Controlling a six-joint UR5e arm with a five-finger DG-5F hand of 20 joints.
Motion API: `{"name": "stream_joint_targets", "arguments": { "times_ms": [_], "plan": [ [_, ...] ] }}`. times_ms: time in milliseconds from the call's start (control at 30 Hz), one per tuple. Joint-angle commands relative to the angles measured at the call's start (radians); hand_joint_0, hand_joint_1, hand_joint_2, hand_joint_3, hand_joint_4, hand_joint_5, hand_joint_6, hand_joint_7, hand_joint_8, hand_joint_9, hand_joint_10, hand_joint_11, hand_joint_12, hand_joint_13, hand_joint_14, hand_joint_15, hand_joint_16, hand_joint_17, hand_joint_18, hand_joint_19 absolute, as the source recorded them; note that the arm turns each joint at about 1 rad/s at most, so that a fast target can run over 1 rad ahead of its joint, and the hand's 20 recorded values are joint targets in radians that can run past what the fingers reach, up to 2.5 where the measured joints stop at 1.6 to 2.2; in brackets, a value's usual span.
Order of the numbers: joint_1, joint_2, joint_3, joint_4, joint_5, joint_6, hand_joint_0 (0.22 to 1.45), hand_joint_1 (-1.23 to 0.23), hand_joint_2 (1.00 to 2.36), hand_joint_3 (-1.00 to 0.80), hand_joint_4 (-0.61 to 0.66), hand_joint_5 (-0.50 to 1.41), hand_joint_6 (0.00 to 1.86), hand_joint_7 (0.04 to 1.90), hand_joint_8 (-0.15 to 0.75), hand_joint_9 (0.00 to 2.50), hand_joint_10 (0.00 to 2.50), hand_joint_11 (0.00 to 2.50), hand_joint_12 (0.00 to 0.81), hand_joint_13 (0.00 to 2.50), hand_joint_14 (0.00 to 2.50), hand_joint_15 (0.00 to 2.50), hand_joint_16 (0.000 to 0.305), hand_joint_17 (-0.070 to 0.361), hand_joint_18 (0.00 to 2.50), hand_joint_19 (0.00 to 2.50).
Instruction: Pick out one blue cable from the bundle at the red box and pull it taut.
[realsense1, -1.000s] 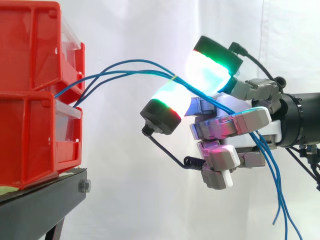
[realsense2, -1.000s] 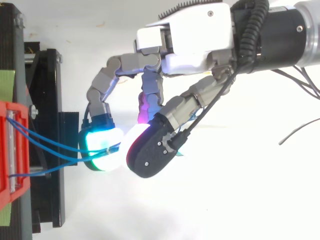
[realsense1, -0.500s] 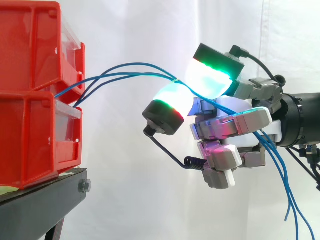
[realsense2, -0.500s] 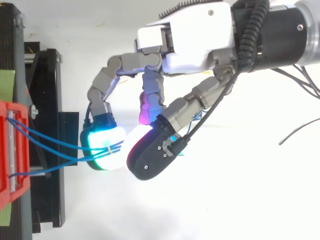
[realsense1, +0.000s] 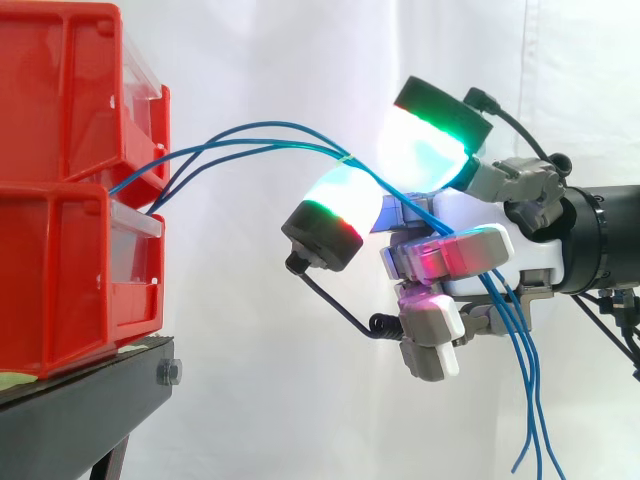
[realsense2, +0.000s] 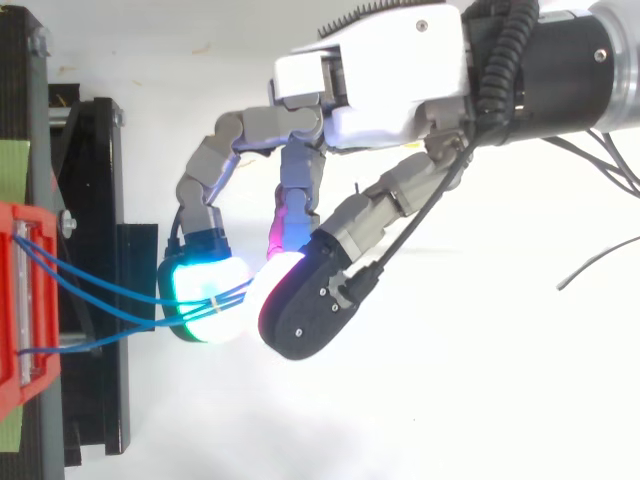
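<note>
Risk: several strands gripped, not one

Curled hand (realsense1: 450, 252) pinches the blue cables (realsense1: 250, 135) between two glowing pads (realsense1: 345, 195). The cables arc slack from the red bins (realsense1: 70, 200) to the pinch, then hang past the palm. Pulling now would likely drag several strands, or let them slip. Can't tell how many sit between the pads. Bin-side ends are hidden, loose ends cut off below.

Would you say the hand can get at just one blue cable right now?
Probably not: the hand pinches the blue cables together between its fingertips, at a small tie binding them. Nearer the red bins the strands spread apart in open air, so one looks reachable there.
</note>
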Motion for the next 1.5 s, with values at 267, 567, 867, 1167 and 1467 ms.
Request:
{"name": "stream_joint_targets", "arguments": {
  "times_ms": [267,567,867,1167,1467],
  "plan": [
    [-0.002,0.000,0.000,-0.001,-0.001,-0.002,0.59,-0.68,1.01,-0.34,-0.02,-0.06,0.92,0.80,0.274,1.48,0.03,0.76,0.352,1.15,0.02,0.47,0.042,0.093,0.99,0.61],
    [-0.004,0.000,0.002,0.004,-0.005,0.000,0.59,-0.81,1.02,-0.15,-0.08,-0.03,0.91,0.87,0.283,1.57,0.03,0.74,0.370,1.23,0.02,0.46,0.045,0.102,1.09,0.56],
    [-0.004,0.000,0.002,0.001,-0.005,-0.002,0.59,-0.82,1.02,-0.14,-0.07,-0.02,0.91,0.86,0.281,1.57,0.03,0.73,0.377,1.23,0.02,0.45,0.048,0.107,1.11,0.55],
    [-0.005,0.000,0.000,-0.001,-0.005,-0.002,0.60,-0.84,1.02,-0.16,-0.02,-0.03,0.91,0.90,0.261,1.51,0.03,0.75,0.357,1.12,0.02,0.44,0.044,0.099,1.02,0.56],
    [-0.005,0.000,0.000,0.004,-0.005,-0.003,0.68,-0.93,1.02,-0.21,0.04,-0.05,0.92,0.92,0.246,1.42,0.03,0.77,0.338,1.04,0.02,0.44,0.040,0.090,0.93,0.54]
  ]
}}
